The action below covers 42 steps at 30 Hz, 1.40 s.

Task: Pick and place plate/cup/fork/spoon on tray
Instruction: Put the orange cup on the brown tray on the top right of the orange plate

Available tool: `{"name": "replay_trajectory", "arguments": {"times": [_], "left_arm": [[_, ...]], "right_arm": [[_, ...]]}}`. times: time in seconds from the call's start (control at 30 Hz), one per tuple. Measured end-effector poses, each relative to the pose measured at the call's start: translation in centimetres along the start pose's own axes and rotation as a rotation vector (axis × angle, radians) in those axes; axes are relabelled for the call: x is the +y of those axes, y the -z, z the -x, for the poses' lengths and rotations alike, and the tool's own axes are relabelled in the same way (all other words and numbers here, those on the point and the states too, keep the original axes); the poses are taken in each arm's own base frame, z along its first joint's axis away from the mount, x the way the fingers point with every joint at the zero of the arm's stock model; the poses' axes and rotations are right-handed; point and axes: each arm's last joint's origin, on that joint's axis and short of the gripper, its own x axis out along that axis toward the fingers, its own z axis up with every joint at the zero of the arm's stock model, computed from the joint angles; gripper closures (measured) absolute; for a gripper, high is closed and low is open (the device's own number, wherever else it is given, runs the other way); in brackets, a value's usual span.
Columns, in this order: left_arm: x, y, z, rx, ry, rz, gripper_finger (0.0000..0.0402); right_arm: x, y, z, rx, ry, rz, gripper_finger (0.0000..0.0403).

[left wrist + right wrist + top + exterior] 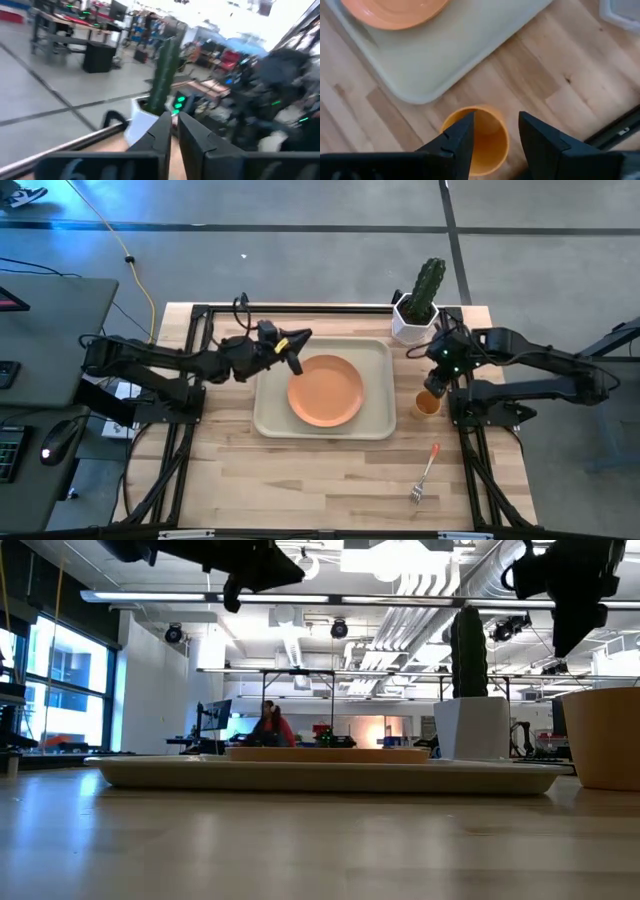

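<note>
The orange-tan plate [326, 390] lies flat in the beige tray [270, 415] at the table's middle; it also shows in the right wrist view [395, 10]. The orange cup [428, 404] stands upright on the table just right of the tray. The fork [425, 476] lies on the table near the front right. The spoon is out of view. My right gripper [496, 135] is open and hangs above the cup [485, 145], clear of it in the low view [572, 610]. My left gripper [296, 348] is nearly shut above the tray's far left part.
A white pot with a green cactus [418, 308] stands at the table's far right, close behind my right arm. Black frame rails run along the table's left and right edges. Bare wood lies in front of the tray.
</note>
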Motion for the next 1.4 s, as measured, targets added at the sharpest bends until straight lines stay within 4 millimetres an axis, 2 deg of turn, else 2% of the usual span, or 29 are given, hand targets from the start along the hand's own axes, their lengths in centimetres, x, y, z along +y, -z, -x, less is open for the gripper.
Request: {"name": "replay_trajectory", "arguments": {"times": [0.1,0.23,0.37,0.5,0.63,0.83,0.93,1.03,1.17,1.27,1.4], "left_arm": [[1.0,-1.2,-0.9,-0.021,-0.045,-0.005,0.0346],[3.4,-3.0,-2.4,-0.004,-0.039,-0.054,0.0313],[6.8,-5.6,-3.7,0.057,-0.007,-0.099,0.0292],[10.1,-7.0,-4.7,0.143,0.031,-0.174,0.0285],[12.4,-7.5,-4.7,0.172,0.056,-0.235,0.0284],[14.6,-7.8,-4.7,0.192,0.051,-0.315,0.0284],[15.5,-7.6,-4.8,0.215,0.052,-0.356,0.0284],[16.0,-7.7,-4.8,0.216,0.046,-0.345,0.0284],[16.3,-7.5,-4.8,0.231,0.034,-0.325,0.0284],[16.3,-7.6,-4.9,0.225,0.04,-0.373,0.0284],[16.4,-7.7,-4.8,0.221,0.037,-0.405,0.0284]], "right_arm": [[0.4,0.6,0.0,0.005,0.062,0.021,0.0258],[1.5,1.2,0.5,0.033,-0.023,-0.038,0.0258],[2.3,2.0,1.6,0.102,-0.067,-0.085,0.0258],[3.6,2.3,2.4,0.095,-0.106,-0.068,0.0258],[5.1,2.3,1.8,0.157,-0.047,-0.055,0.0258],[7.3,1.8,0.1,0.223,0.03,-0.179,0.0258],[7.7,2.0,-0.4,0.249,0.061,-0.167,0.0258],[7.4,2.2,-0.7,0.256,0.171,-0.154,0.0258],[5.4,1.8,-0.6,0.169,0.363,-0.197,0.0258],[4.0,1.3,-1.3,0.156,0.328,-0.259,0.0258],[2.7,1.5,-3.2,0.207,0.199,-0.261,0.0258]]}}
